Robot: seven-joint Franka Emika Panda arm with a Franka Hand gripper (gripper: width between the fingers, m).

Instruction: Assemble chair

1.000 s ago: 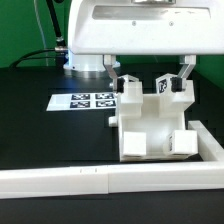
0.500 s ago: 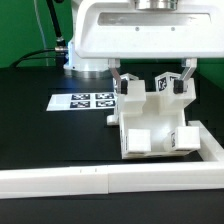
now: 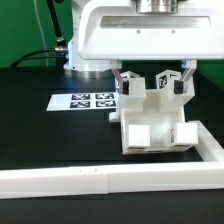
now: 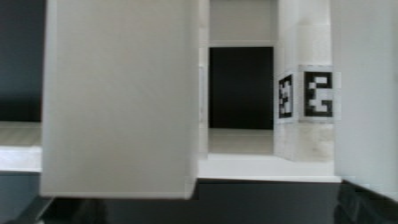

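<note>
The chair (image 3: 153, 122) stands on the black table (image 3: 50, 135), pushed into the corner where the border rail (image 3: 60, 180) along the table's front edge meets its short return on the exterior view's right. The marker board (image 3: 85, 101) lies behind it, toward the exterior view's left.

The gripper (image 3: 151, 82) hangs directly over the chair with its jaws wide apart and nothing between them. Its 2 fingers (image 3: 125, 84) are at the chair's 2 tagged upright posts, the one on the exterior view's right in front of its post. The chair's long axis seems to run from the gripper down toward the rail.

The chair's rear posts show below the arm's white housing. In the wrist view a pale chair post fills the near field, 1 tagged post (image 4: 306, 95) shows behind it, and contact cannot be judged.
</note>
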